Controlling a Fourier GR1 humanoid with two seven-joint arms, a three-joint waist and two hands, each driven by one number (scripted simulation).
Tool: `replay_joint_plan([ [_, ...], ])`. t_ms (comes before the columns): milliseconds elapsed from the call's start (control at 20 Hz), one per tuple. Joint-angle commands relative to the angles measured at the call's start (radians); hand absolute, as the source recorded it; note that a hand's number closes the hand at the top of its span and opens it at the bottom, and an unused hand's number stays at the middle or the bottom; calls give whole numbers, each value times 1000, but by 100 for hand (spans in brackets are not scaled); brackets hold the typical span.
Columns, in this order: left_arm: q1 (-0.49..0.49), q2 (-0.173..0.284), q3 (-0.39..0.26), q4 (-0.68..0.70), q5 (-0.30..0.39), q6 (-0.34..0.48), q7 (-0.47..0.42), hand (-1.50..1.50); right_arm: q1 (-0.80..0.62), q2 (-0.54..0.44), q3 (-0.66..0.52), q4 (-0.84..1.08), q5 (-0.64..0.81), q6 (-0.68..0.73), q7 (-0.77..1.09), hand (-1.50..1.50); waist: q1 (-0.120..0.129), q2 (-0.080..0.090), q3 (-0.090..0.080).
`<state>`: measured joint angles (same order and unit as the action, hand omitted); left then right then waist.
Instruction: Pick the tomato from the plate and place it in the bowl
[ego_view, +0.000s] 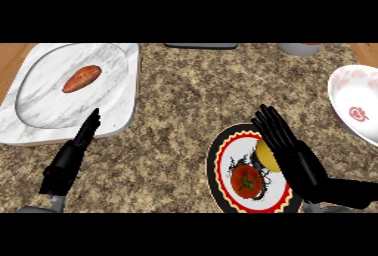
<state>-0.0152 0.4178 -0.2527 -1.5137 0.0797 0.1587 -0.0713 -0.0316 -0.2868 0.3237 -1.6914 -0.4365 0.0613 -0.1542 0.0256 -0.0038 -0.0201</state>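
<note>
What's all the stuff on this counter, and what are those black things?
tomato: one, red, on the round plate
lemon: one, yellow, same plate, partly behind right hand
round plate: one, white with red and black rim, lower centre
bowl: one, white with red pattern, right edge
sweet potato: one, orange-brown, on the square plate
square plate: one, white marbled, upper left
counter: speckled brown stone
left hand: black, open, lower left
right hand: black, open, beside the lemon
</note>
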Motion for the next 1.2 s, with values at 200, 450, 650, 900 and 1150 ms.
replay_joint_plan([
  [200,-48,16,171,12,46,107,59,0,-27,-143,-137,-241,389,-291,-77,150,-89,-34,12],
  [450,6,21,225,17,70,144,72,0,229,-229,-285,-69,579,-541,123,-150,-202,-39,8],
  [650,3,36,243,8,84,136,94,0,412,-142,-170,-199,804,-716,81,-150,-168,-28,12],
  [900,-2,41,250,-31,118,106,116,0,661,-26,-22,-332,1051,-875,120,-150,-129,-16,12],
  [1150,-47,47,233,-48,108,89,138,0,901,94,96,-499,1328,-949,216,-150,-79,1,13],
])
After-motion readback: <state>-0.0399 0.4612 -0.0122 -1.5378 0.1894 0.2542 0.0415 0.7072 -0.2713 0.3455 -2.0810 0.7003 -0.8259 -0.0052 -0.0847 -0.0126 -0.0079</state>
